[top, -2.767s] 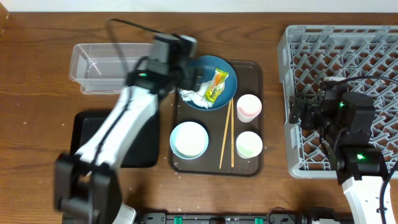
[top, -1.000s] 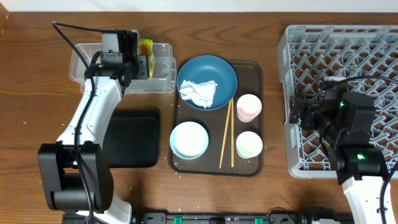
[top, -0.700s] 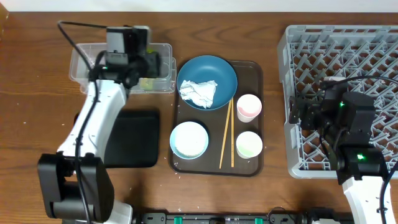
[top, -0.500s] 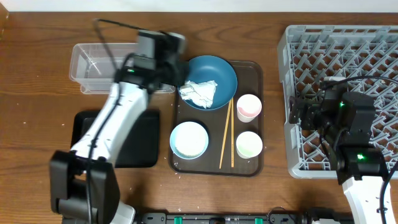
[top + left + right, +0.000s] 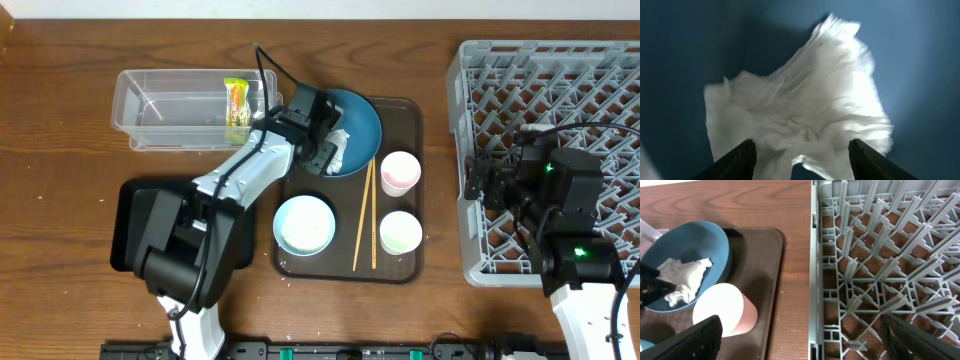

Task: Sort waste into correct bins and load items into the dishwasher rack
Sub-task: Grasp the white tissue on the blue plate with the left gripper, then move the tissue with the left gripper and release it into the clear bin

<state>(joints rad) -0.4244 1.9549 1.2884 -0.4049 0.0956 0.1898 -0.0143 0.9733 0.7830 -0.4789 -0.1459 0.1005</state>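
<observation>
Step in hand: tissue pickup. Left gripper (image 5: 802, 155) sits low over the crumpled white tissue (image 5: 800, 110) on the dark blue round plate (image 5: 358, 112). Jaws wide apart, straddling the tissue's near edge, holding nothing. Next move, likely: descend, close, carry to a bin. Orange-yellow-green snack wrapper (image 5: 237, 108) lies in the clear rectangular plastic tub (image 5: 165, 95). Right gripper (image 5: 802, 330) over the grey plastic rack (image 5: 880, 255), jaws spread, empty.

Overhead looks straight down; left wrist sits close above the tissue (image 5: 800, 110), which right wrist sees distantly at mid-left.
</observation>
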